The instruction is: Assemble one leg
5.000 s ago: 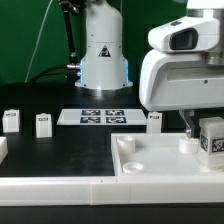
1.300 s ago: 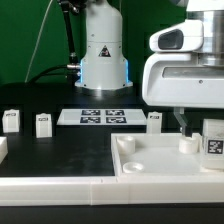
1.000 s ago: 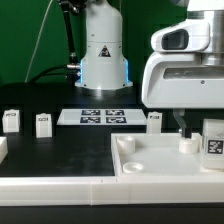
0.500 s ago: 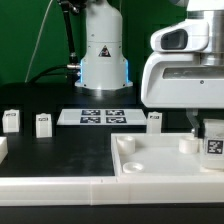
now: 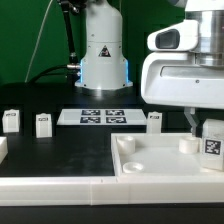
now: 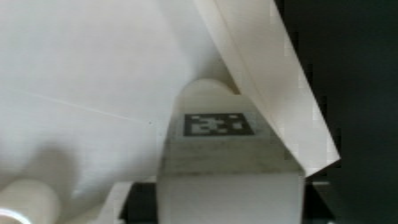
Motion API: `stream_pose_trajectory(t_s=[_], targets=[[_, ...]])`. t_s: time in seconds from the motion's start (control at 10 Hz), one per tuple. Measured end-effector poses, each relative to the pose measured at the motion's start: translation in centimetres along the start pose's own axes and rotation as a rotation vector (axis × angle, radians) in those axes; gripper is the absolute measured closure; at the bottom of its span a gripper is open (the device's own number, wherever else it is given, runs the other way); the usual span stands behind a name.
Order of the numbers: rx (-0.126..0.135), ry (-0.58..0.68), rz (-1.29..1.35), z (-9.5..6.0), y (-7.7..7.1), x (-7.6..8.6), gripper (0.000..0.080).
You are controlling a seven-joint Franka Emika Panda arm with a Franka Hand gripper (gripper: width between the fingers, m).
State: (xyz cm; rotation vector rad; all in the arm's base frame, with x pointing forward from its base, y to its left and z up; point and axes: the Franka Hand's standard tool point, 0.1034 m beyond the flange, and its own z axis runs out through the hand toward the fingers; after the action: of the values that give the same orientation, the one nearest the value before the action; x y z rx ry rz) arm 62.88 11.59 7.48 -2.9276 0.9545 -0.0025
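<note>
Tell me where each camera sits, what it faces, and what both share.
Exterior view: low at the table edge, facing across the large white square piece toward the arm's base; the gripper and its white head show at the exterior view's right, by the leg.
Wrist view: on the wrist, looking along the fingers onto the leg's tag.
Shared: the tagged leg and white piece.

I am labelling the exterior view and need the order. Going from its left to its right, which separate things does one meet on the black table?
Small white leg → second white leg → marker board → third leg → leg held at the gripper over the white square piece.
</note>
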Motion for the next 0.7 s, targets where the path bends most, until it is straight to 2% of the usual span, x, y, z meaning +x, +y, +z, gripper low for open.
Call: stream_pose_trajectory(t_s=[0.7], targets=[[-0.006,0.003,0.694,0.13,0.3,0.0,0.0508]])
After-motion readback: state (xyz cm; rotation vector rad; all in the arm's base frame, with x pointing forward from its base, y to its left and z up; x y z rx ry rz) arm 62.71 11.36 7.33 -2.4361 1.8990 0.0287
